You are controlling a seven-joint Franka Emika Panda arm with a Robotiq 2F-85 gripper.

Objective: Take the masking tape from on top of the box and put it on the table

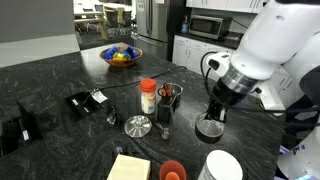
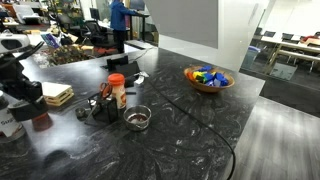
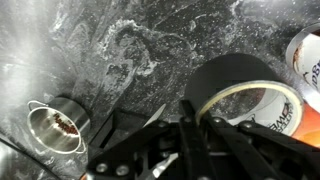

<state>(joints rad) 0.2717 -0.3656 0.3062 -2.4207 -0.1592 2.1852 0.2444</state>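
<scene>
Masking tape (image 3: 245, 100) is held up above the black bench (image 3: 100, 50) directly at the fingers (image 3: 187, 140), its hollow centre facing up. In the wrist view the near wall of the roll meets the fingertips. The fingers stand close together with only a narrow gap, and they pinch that wall. In an exterior view the roll (image 1: 208, 128) hangs above the stone right under the fingers.

Near the fingers, on the side away from the roll, sits the silver round pot (image 3: 55, 125), upright on the bench. Beyond the pot (image 1: 138, 126) stands a bottle with an orange cap (image 1: 148, 95).

Well apart from the fingers, the box (image 1: 128, 167) lies flat on the bench, with the orange cup (image 1: 172, 172) just beside it. Black packets (image 1: 85, 100) lie further off. Farthest from the fingers is a bowl of bright objects (image 1: 122, 55).
</scene>
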